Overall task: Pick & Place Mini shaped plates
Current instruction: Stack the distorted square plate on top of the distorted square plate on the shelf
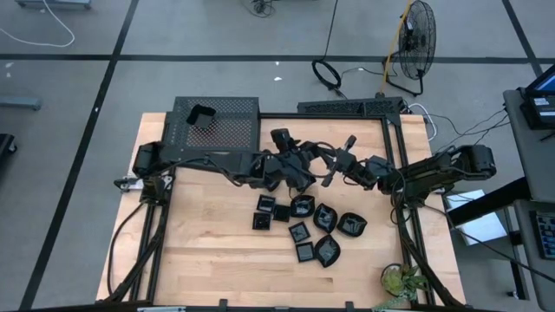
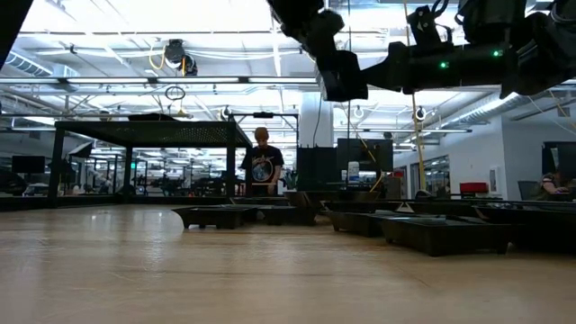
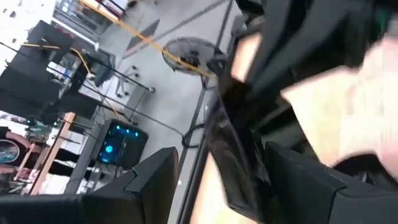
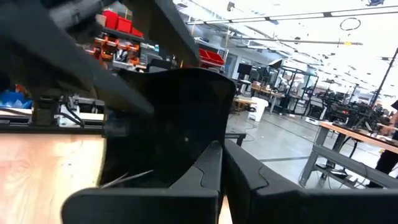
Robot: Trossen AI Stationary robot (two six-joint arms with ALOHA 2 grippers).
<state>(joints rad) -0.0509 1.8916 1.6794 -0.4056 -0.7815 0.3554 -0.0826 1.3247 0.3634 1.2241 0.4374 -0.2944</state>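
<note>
Both arms meet above the table's middle. My right gripper (image 1: 328, 170) is shut on a small glossy black plate (image 4: 174, 118), well above the table. My left gripper (image 1: 297, 172) is open. In its wrist view its two fingers (image 3: 143, 186) stand wide on either side of the same plate (image 3: 231, 155), which shows edge-on there; I see no touch. Several more mini plates (image 1: 303, 221) lie bottom-down on the wood below. One plate (image 1: 201, 114) sits in the black mesh rack (image 1: 227, 130) at the far left. My right gripper pinches the plate by its rim (image 4: 216, 148) between its two fingers. The fingers come about level from the table's right side. The plate is lifted clear of the table and stands out beyond the fingertips.
A black frame rail (image 1: 347, 107) runs along the far edge and down the right side (image 1: 401, 199). A small green plant (image 1: 401, 281) sits at the near right corner. A person (image 2: 262, 162) stands in the room beyond the table. Bare wood (image 1: 208, 251) lies near left.
</note>
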